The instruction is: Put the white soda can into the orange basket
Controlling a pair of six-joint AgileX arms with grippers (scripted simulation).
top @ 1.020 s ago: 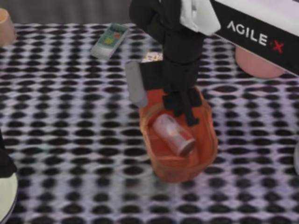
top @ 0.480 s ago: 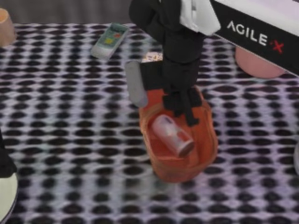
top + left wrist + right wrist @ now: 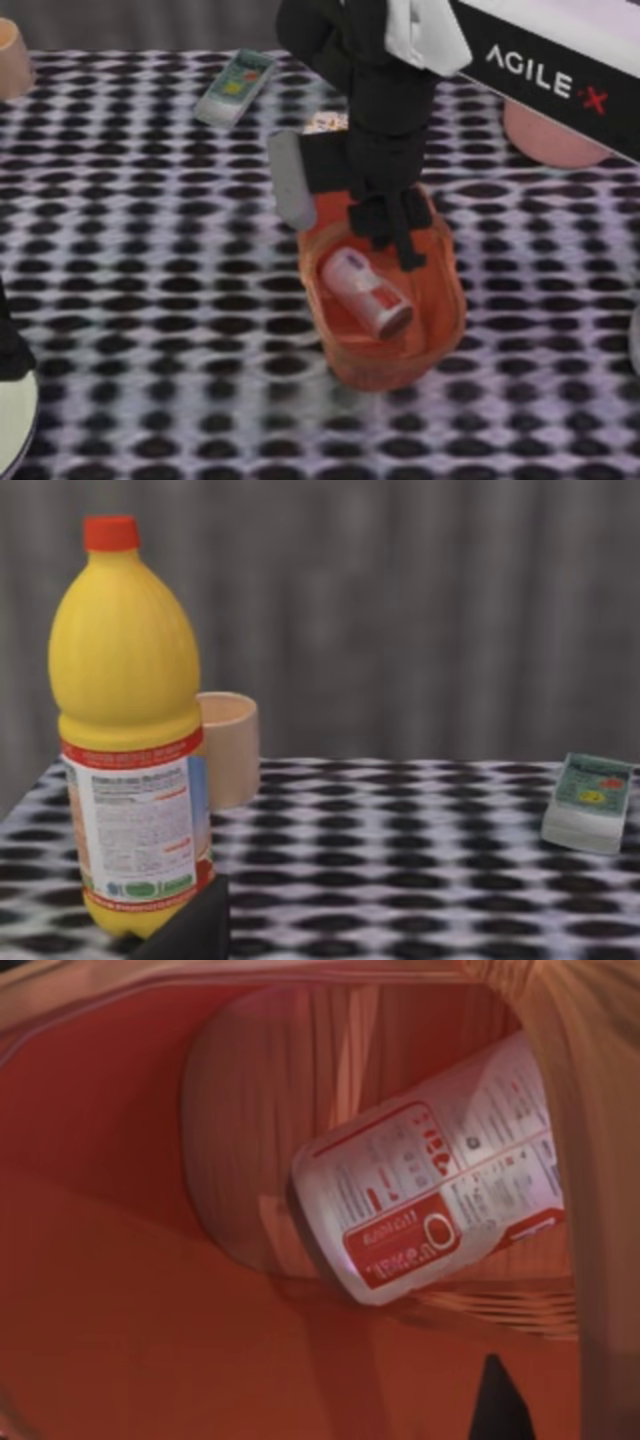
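White soda can [image 3: 366, 292] is lying on its side in the orange basket [image 3: 445, 320], just below the right hand [image 3: 392, 238], whose fingers are closed on the basket's rim; it's probably light, smooth and roll-prone, so I'd pinch it across the middle.

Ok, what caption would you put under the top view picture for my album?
White soda can lying on its side inside the orange basket, with the right gripper just above it.
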